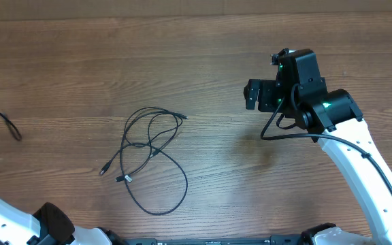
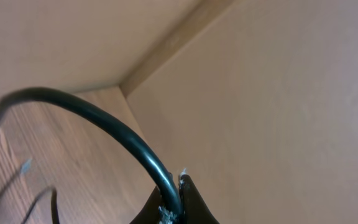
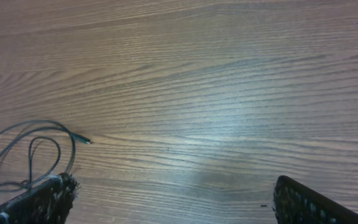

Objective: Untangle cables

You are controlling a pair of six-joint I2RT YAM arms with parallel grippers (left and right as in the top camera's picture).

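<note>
A loose bunch of thin black cables (image 1: 150,147) lies looped on the wooden table, left of centre, with small plugs at its lower left. Its edge and one silver-tipped plug (image 3: 86,142) show at the left of the right wrist view. My right gripper (image 1: 252,95) hovers to the right of the bunch, open and empty (image 3: 179,208). Another black cable (image 1: 5,124) lies at the far left edge. My left gripper (image 2: 174,208) is out of the overhead view. In its wrist view it is shut on a black cable (image 2: 104,121) that arcs up and to the left.
A beige cardboard wall (image 2: 260,93) stands close in front of the left wrist camera and runs along the table's far edge (image 1: 196,7). The right arm's own thicker black cable (image 1: 288,134) hangs beside its white link. Both arm bases sit at the front edge.
</note>
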